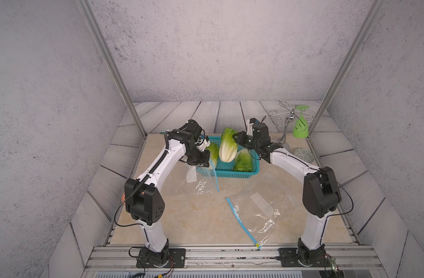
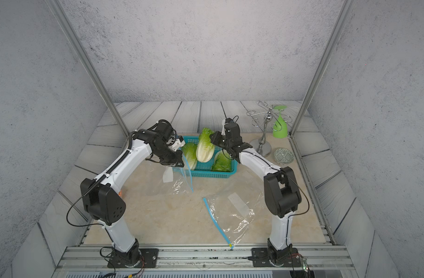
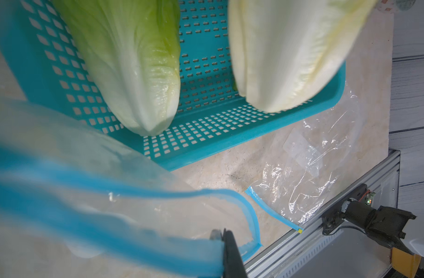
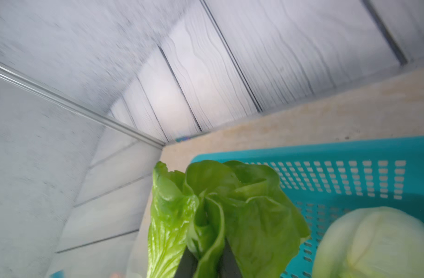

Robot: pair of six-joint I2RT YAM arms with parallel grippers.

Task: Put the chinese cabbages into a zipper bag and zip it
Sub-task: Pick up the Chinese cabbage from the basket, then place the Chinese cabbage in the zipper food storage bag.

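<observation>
I saw the middle cabbage (image 1: pixel 227 145) hanging stalk-down over the basket (image 1: pixel 230 173). The left cabbage (image 1: pixel 214 152) and right cabbage (image 1: pixel 243 162) lay inside, and the clear bag (image 1: pixel 202 183) hung beside them.

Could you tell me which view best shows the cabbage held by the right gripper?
A top view: the whole cabbage hangs stalk-down from the right gripper. The right wrist view shows only its pinched leaves, the left wrist view only its white base.

zipper bag (image 3: pixel 85 192): blurred near lens | held cabbage (image 3: pixel 290 48): leafy end cut off

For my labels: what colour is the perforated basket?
The basket is teal; the left wrist view shows it best.
</observation>
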